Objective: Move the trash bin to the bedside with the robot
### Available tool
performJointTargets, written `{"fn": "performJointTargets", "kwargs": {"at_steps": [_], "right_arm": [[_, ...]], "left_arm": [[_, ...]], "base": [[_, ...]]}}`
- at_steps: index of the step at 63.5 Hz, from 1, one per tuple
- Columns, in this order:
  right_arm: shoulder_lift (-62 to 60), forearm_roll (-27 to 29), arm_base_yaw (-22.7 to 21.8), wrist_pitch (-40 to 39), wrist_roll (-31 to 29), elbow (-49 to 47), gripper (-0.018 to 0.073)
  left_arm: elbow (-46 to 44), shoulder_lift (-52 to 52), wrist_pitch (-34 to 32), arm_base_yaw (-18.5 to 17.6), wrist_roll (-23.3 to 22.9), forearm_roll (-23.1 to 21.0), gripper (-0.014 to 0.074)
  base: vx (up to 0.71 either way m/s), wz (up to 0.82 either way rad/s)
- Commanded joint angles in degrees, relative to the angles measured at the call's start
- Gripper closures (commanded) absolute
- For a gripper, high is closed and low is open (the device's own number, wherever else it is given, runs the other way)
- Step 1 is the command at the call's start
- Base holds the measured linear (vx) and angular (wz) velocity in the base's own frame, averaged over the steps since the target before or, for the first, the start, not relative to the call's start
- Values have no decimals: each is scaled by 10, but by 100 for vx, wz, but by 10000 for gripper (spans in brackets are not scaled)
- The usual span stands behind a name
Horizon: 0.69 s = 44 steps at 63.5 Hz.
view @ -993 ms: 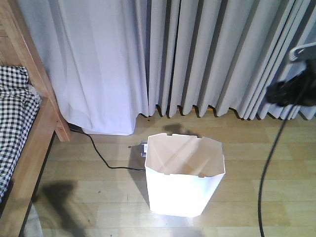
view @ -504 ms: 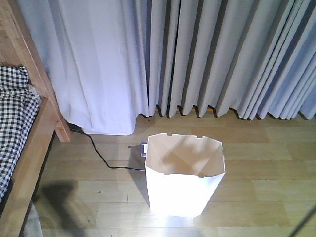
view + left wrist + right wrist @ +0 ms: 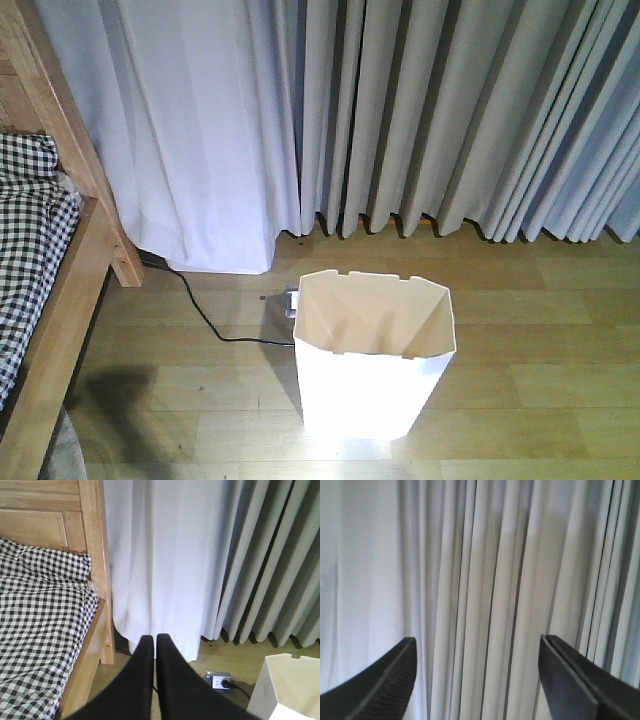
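A: So, nearest first. Left gripper (image 3: 155,645) has its fingers pressed together, nothing between them. It hangs above the floor, aimed at the gap between bed and bin, likely staged to push rather than pinch.

B: And the right one?

A: Right gripper (image 3: 477,680) has its fingers spread wide, empty, facing only curtains (image 3: 485,580). Reads as moving clear of the work.

B: Bin location?

A: Trash bin (image 3: 372,365) stands upright on the wooden floor (image 3: 540,400), untouched, well apart from the bed frame (image 3: 75,290). A socket box (image 3: 219,680) and its black cable (image 3: 205,318) lie just behind its left corner.

B: So not at the bedside yet.

A: Correct. Checked bedding (image 3: 42,630) is far left; the bin needs to go that way, and the cable sits close to that path.
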Motion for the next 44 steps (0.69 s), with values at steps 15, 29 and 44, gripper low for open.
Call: {"fn": "performJointTargets", "kwargs": {"at_steps": [15,29,44], "right_arm": [[10,9,-1,-30,1,-15,574],[10,9,-1,-30,1,-15,568],[10,7,-1,-37,-2,-15,568]], "left_arm": [[2,-8,-38,-2,-2,-1,603],[2,-8,-38,-2,-2,-1,603],[2,-8,-38,-2,-2,-1,603]], "base": [[0,0],[0,0],[0,0]]}}
